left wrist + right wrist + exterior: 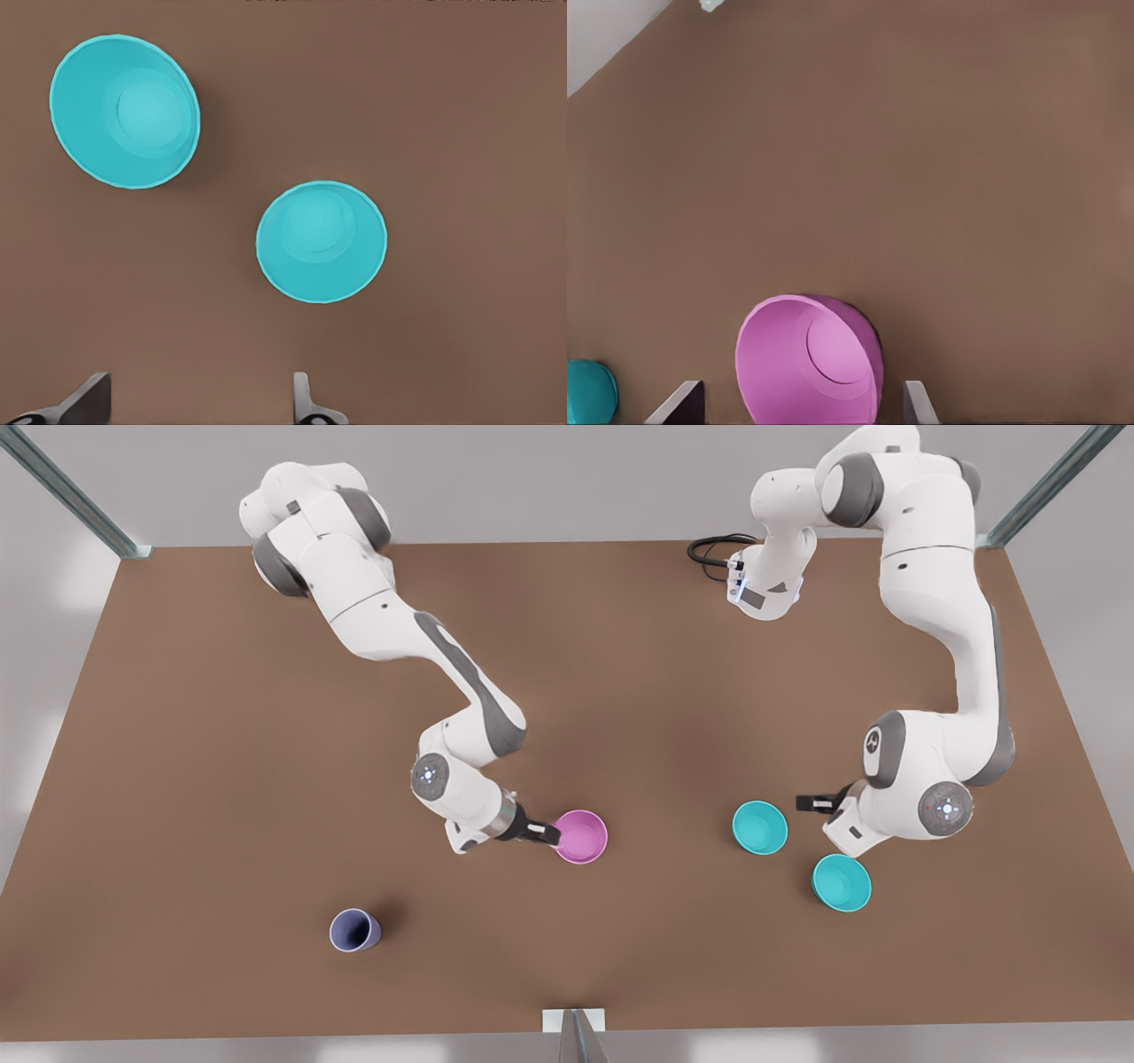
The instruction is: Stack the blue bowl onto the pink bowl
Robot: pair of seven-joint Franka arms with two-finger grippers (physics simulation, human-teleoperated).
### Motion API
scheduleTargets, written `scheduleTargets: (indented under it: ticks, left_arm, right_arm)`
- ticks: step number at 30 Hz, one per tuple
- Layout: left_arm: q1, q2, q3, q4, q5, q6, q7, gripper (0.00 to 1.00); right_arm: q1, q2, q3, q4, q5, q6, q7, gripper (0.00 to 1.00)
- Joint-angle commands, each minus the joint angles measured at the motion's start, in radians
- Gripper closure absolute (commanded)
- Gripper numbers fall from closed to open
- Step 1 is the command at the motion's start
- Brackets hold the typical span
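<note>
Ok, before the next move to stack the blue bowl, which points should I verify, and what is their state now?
1. Left pincer open: ok.
2. Left pincer around a blue bowl: not ok; it is beside both.
3. Which one is meant, blue bowl or second blue bowl: cannot tell.
4. Pink bowl upright and empty: ok.
5. Right pincer clear of the pink bowl: not ok; it sits at the rim.
6. Cup away from the path: ok.

High overhead front; low wrist views
</note>
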Motion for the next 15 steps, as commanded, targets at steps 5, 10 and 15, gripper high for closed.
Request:
scheduleTargets:
  ticks: [5,10,15]
  left_arm:
    - [0.010,0.064,0.001,-0.083,-0.125,0.270,0.103,0.00]
    - [0.032,0.093,0.007,-0.105,-0.122,0.270,0.103,0.00]
    - [0.021,0.118,0.007,-0.172,-0.122,0.325,0.103,0.00]
  right_arm:
    - [-0.324,-0.230,-0.158,0.041,-0.193,-0.770,-0.431,0.00]
    - [-0.422,-0.724,-0.115,-0.206,-0.406,-0.890,-0.711,0.00]
    - [-0.421,-0.655,-0.115,-0.130,-0.414,-0.898,-0.714,0.00]
